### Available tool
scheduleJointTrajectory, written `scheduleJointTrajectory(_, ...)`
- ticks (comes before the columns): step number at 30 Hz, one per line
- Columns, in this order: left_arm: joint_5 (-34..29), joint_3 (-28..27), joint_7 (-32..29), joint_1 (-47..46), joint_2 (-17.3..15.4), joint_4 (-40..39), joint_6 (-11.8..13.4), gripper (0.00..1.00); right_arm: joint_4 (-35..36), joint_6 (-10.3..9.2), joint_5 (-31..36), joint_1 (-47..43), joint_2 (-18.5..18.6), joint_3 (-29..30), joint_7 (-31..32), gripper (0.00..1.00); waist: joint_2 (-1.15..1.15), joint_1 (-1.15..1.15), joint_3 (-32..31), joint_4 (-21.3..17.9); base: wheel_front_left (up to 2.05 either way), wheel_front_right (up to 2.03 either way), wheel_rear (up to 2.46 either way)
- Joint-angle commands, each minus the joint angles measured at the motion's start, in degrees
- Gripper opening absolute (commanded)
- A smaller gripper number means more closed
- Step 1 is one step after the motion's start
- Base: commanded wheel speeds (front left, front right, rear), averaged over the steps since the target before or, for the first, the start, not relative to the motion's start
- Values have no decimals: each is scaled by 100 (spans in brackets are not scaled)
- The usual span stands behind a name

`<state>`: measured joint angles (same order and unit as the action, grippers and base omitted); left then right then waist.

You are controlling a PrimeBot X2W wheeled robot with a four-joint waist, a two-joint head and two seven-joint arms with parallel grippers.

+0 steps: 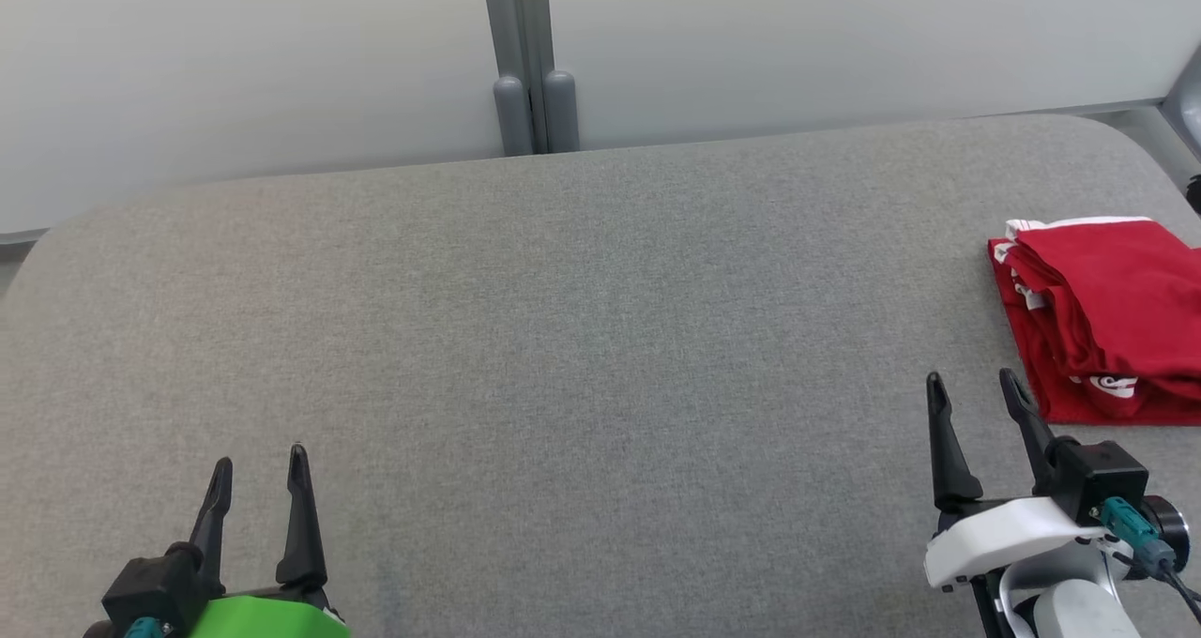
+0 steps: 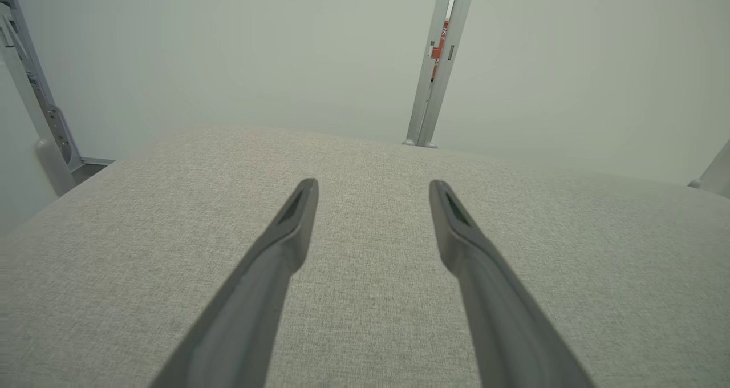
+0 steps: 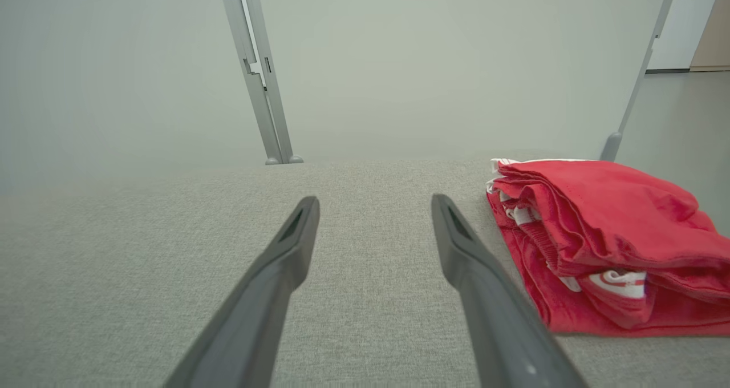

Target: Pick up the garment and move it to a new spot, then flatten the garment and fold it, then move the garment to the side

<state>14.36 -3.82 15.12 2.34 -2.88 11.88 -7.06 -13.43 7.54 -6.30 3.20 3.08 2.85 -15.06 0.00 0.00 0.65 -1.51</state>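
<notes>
Both grippers are idle. The left gripper [image 1: 260, 458] hangs at my near left over the grey cloth, fingers spread with nothing between them. The right gripper [image 1: 972, 378] sits at my near right, fingers likewise spread and empty, tips just beside the garment's near corner, not touching it. The red garment [image 1: 1107, 310], white-trimmed, lies at the right end of the grey padded table [image 1: 563, 338]. It is stacked in several layers, edges roughly squared. The top fold looks puffy and a little loose in the right wrist view. Its right part runs off the head view, so I cannot tell how near the table's edge it sits. My read: the fold is made and the bundle already lies to the side, so I judge the task at or near its last step. If anything is left, it calls for the right gripper alone: a low approach along the cloth, a pinch through the whole stack at the near corner rather than the top layer, then a short slide rightward without spilling the folds.
</notes>
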Motion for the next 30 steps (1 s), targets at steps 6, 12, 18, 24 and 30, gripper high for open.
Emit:
scheduleJointTrajectory(6,-4,-41,-1,171,-8,54,21,100,-252,-12,63,-191,-10,-5,-11,100,0,0,-124,103,0,0,0)
scheduleJointTrajectory(12,-32,-14,-1,196,-7,-24,7,100,-369,-12,46,-126,-14,-26,-12,100,0,0,-97,65,0,0,0)
scheduleJointTrajectory(18,-40,42,-1,172,-7,-53,-13,100,-385,-12,21,-77,-15,-17,-12,100,0,0,-86,33,0,0,0)
scheduleJointTrajectory(24,-36,65,-1,134,-7,-48,-24,100,-342,-12,55,-64,-15,-18,-12,100,0,0,-94,44,0,0,0)
scheduleJointTrajectory(30,33,82,-1,155,-7,-56,-31,100,-317,-12,39,-64,-16,-60,-12,100,0,0,-101,61,0,0,0)
